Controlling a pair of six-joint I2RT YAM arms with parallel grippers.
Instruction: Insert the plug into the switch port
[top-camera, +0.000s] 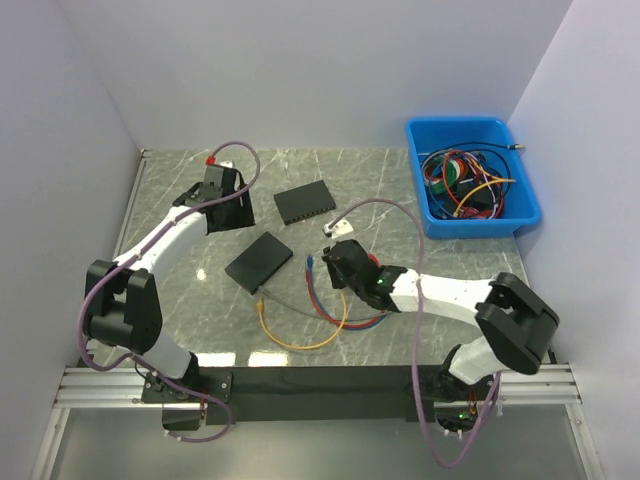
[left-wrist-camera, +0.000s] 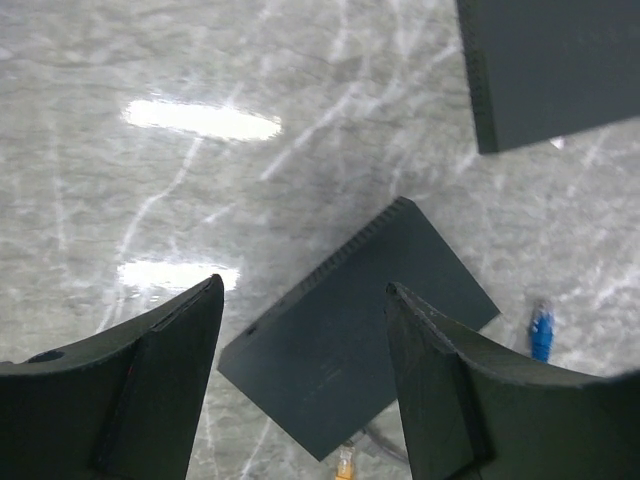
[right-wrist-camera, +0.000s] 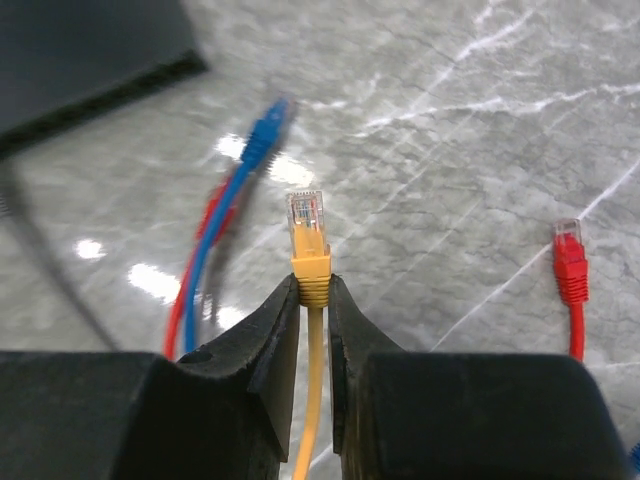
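- The plug (right-wrist-camera: 306, 215) sits between the fingers of the right gripper (right-wrist-camera: 312, 290), poking out ahead of the tips.
- A second plug (right-wrist-camera: 265, 125) lies on the table (right-wrist-camera: 450, 150) ahead and left of that gripper, and a third plug (right-wrist-camera: 568, 250) lies to its right.
- The near switch (left-wrist-camera: 360, 330) lies on the table just ahead of the left gripper (left-wrist-camera: 305, 290), in line with the gap between its fingers.
- The far switch (left-wrist-camera: 550, 70) lies farther ahead, to that gripper's right.
- The bin (top-camera: 455, 123) stands well off to the right gripper's right.

No text or number is legible — not on the switch (top-camera: 259, 262), nor the blue bin (top-camera: 480, 226).
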